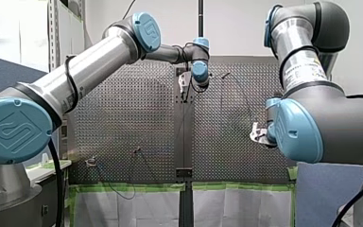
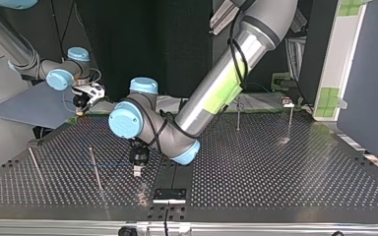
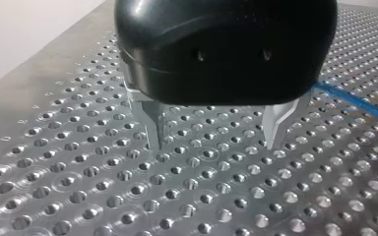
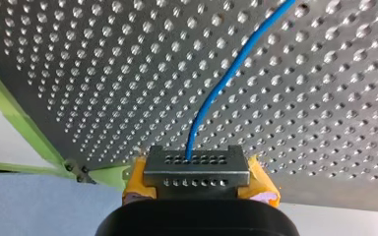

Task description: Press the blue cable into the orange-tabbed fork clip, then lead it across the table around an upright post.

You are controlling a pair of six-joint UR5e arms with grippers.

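Note:
The blue cable [image 4: 226, 73] runs out from between the yellow-padded fingers of my right gripper [image 4: 196, 160], which is shut on its end, and curves away over the perforated table [image 4: 103, 73]. In the top view this gripper [image 2: 82, 104] hangs at the far left edge of the plate. My left gripper [image 3: 216, 140] is black with metal fingers [image 3: 157, 129]. It stands open just above the plate with nothing between them, and the cable [image 3: 354, 103] lies beside it. In the top view it [image 2: 137, 171] hovers near the middle, at the end of a faint blue line [image 2: 109, 165].
Thin upright posts stand on the plate: two at the top view's left [image 2: 96, 169] [image 2: 35, 167] and two right of its centre. A small clip [image 1: 90, 161] sits near the plate's front left corner in the front view. Green tape [image 4: 15, 118] lines the plate's edge.

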